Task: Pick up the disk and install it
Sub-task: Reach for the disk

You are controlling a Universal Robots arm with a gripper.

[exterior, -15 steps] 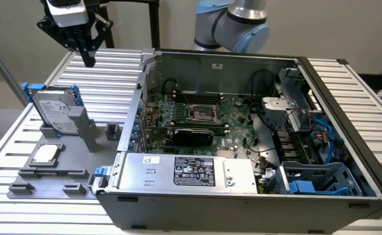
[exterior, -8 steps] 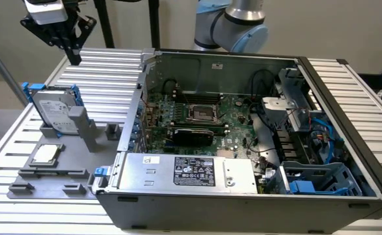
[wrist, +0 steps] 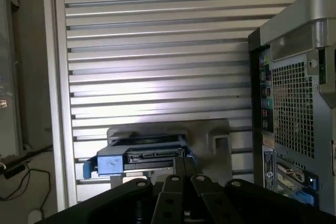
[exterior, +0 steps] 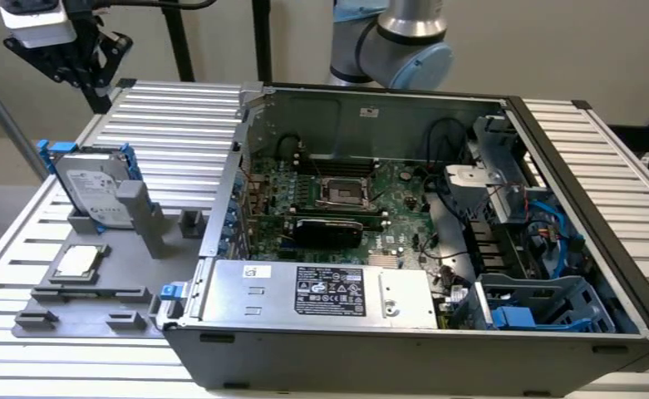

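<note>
Right, the gripper (exterior: 77, 73) hangs high over the table's far corner on the exterior view's left, jaws pinched fully together w/ nothing between them. The disk (exterior: 91, 187) stands on edge in its blue frame, propped in the grey fixture (exterior: 147, 229), well apart from the gripper and just outside the open PC case (exterior: 413, 349). The wrist view catches the disk (wrist: 144, 157) edge-on, past the gripper (wrist: 181, 169).

Risks, as I judge them:
- W/ jaws closed like this you'd ram the frame's edge, not straddle it, and the drive could tip off its posts.
- The CPU chip (exterior: 77, 262) lies near in the same fixture, so a toppled drive could land on it.
- The case wall is near the fixture, so a wide swing may clip it.
- Inside, loose cables (exterior: 546, 241) by the blue drive cage (exterior: 546, 303) could snag a drive going in.

Surface: ribbed aluminium slat table (exterior: 180, 116); the grooves may catch a corner. Room: plain pale wall, w/ black stand poles (exterior: 174, 37) near the gripper.
</note>
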